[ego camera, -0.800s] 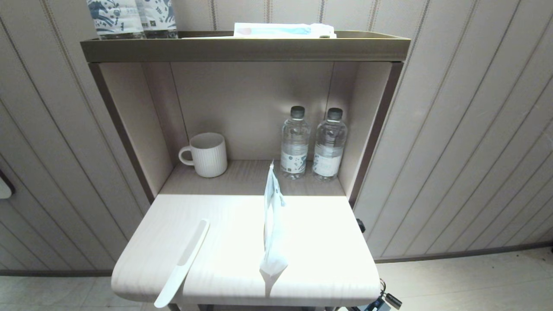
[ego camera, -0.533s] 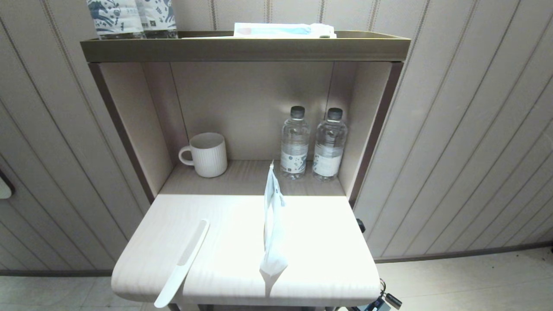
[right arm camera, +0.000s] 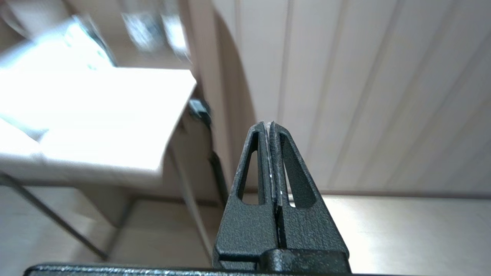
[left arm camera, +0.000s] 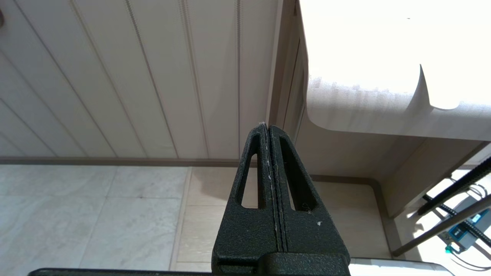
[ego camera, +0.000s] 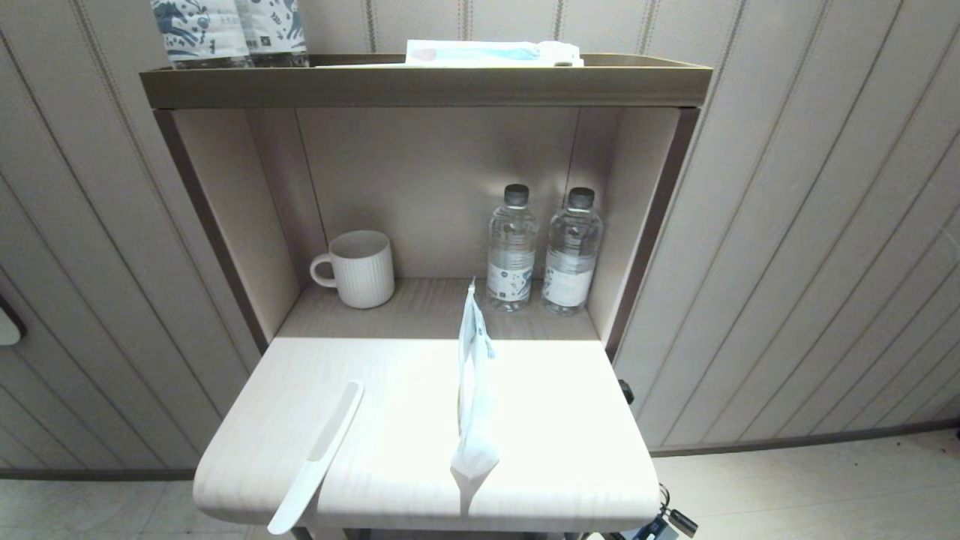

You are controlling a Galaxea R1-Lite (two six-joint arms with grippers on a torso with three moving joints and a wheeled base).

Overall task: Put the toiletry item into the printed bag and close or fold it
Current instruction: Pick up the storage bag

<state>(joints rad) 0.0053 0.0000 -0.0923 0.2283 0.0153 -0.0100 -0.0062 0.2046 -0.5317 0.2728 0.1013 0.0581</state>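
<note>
A long white comb (ego camera: 319, 454) lies on the pale table (ego camera: 562, 420) at its front left, its handle end sticking out past the front edge. The whitish printed bag (ego camera: 474, 390) stands on edge near the table's middle, narrow side toward me. In the left wrist view the comb's overhanging end (left arm camera: 425, 90) shows at the table edge. My left gripper (left arm camera: 267, 125) hangs shut below and left of the table, holding nothing. My right gripper (right arm camera: 268, 124) is shut and empty, low to the right of the table; the bag (right arm camera: 82, 42) shows blurred there.
Inside the shelf niche behind the table stand a ribbed white mug (ego camera: 360, 268) and two water bottles (ego camera: 512, 249) (ego camera: 571, 251). On the top shelf (ego camera: 420, 82) are blue-printed bottles (ego camera: 225, 30) and a flat packet (ego camera: 491, 52). Panelled walls flank the unit.
</note>
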